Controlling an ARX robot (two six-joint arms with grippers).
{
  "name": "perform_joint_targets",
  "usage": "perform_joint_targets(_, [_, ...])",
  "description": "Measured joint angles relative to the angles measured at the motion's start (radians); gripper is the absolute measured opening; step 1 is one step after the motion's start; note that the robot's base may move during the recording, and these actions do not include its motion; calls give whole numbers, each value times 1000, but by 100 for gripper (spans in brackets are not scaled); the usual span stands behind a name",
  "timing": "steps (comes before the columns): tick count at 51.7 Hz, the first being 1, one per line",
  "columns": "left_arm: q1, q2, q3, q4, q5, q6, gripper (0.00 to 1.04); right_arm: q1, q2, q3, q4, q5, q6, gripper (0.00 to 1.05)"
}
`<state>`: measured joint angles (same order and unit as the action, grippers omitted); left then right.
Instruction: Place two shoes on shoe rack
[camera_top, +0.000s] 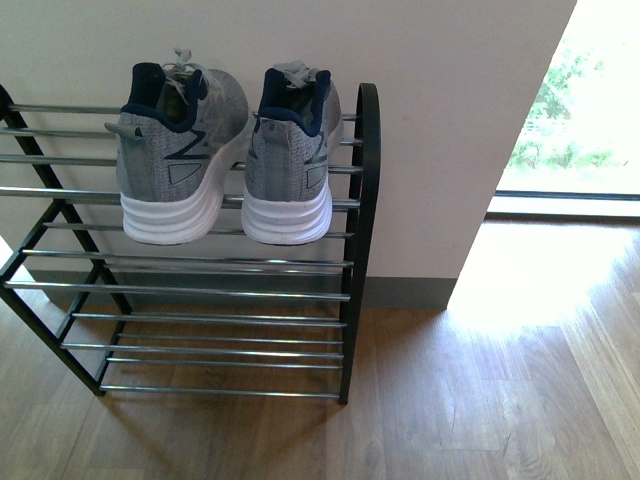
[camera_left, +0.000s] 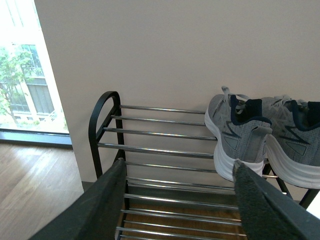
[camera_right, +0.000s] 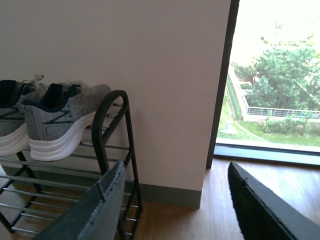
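Observation:
Two grey knit sneakers with thick white soles stand side by side, heels outward, on the top tier of the shoe rack: the left shoe and the right shoe. The rack's black frame and silver rods lean against the wall. Neither arm shows in the front view. My left gripper is open and empty, back from the rack, with one sneaker just beyond one finger. My right gripper is open and empty, off the rack's end, where a sneaker shows.
A pale wall backs the rack, with a grey skirting board below. Wooden floor spreads out in front and to the right. A bright floor-length window lies at the right. The lower rack tiers hold nothing.

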<state>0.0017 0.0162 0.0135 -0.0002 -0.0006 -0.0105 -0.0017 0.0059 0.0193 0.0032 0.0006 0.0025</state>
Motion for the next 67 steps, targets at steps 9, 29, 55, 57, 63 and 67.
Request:
perform_joint_targets(9, [0, 0, 0, 0, 0, 2, 97, 0, -1, 0, 0, 0, 0, 93])
perform_joint_targets(29, [0, 0, 0, 0, 0, 3, 95, 0, -1, 0, 0, 0, 0, 96])
perform_joint_targets(55, [0, 0, 0, 0, 0, 3, 95, 0, -1, 0, 0, 0, 0, 96])
perform_joint_targets(57, [0, 0, 0, 0, 0, 3, 95, 0, -1, 0, 0, 0, 0, 96])
perform_joint_targets(63, [0, 0, 0, 0, 0, 3, 95, 0, -2, 0, 0, 0, 0, 96])
perform_joint_targets(67, [0, 0, 0, 0, 0, 3, 95, 0, -1, 0, 0, 0, 0, 96])
